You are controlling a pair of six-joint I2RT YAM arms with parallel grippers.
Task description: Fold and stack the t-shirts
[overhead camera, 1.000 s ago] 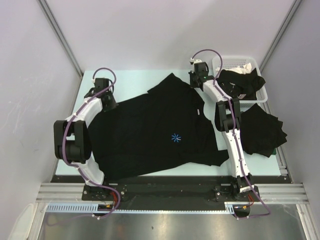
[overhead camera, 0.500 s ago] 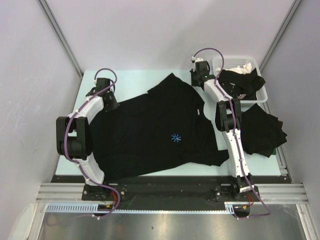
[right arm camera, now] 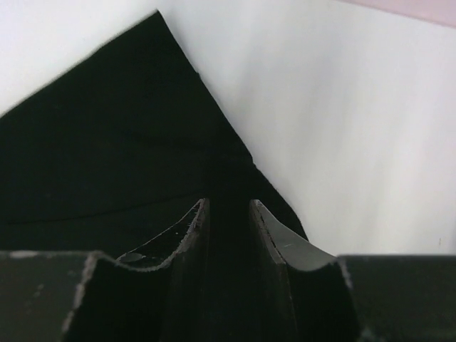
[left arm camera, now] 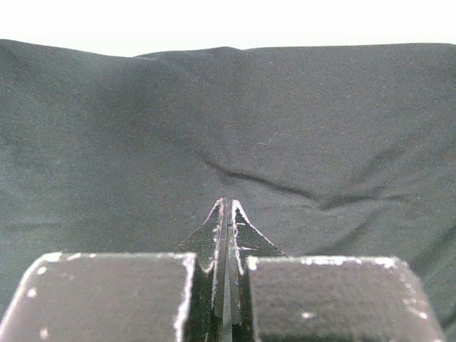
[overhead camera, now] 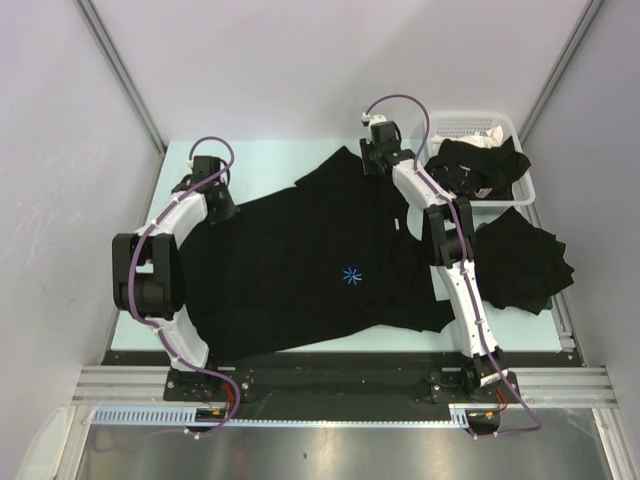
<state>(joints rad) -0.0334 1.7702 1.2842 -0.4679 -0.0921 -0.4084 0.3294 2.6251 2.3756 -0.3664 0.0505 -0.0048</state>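
The left gripper (left arm camera: 226, 214) is closed tight, while the right gripper (right arm camera: 228, 214) (reaching far forward) looks slightly parted.

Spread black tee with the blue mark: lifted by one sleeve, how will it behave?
Likely floppy: the t-shirt lies flat with soft creases in the left wrist view, so it should drape, not hold shape. Probably light; the cloth looks thin. A push would likely bunch it on the table rather than slide it whole.

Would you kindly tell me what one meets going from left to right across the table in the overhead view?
The left arm → the spread t-shirt → the right arm → the pile of black shirts.
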